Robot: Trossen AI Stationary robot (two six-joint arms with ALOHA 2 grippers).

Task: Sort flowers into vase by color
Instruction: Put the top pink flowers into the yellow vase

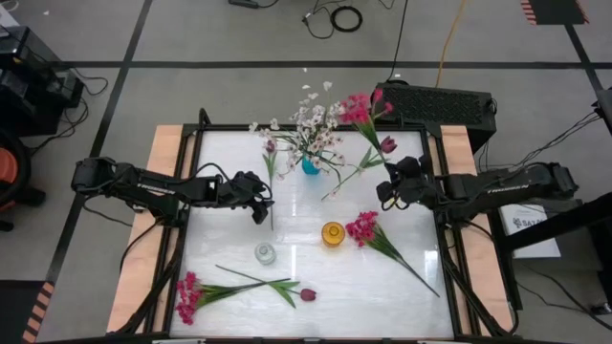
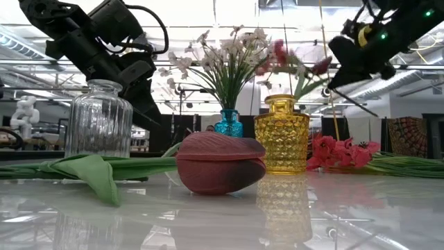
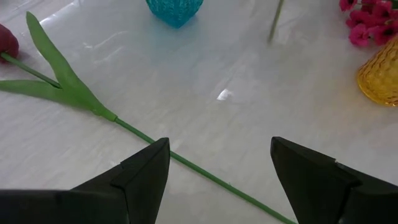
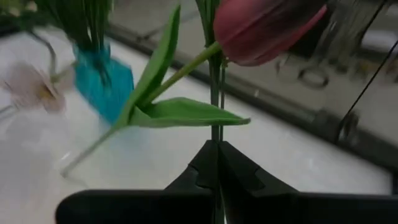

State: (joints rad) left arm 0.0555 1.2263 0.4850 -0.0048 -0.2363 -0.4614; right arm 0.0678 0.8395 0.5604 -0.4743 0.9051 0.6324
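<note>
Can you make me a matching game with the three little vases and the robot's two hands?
Things:
1. blue vase
2. yellow vase
3. clear vase
4. right gripper
5. left gripper

States:
a. empty, beside magenta flowers
b. open above a stem on the table
c. holds white blossoms
d. shut on a stem
e. empty, see-through glass

Pairs: 1-c, 2-a, 3-e, 4-d, 5-b

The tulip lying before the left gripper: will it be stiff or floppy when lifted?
Probably stiff: the tulip's stem is long and thin but straight. Its head looks heavy, but it should hardly droop. The open left gripper straddles the stem, which could slip.
</note>
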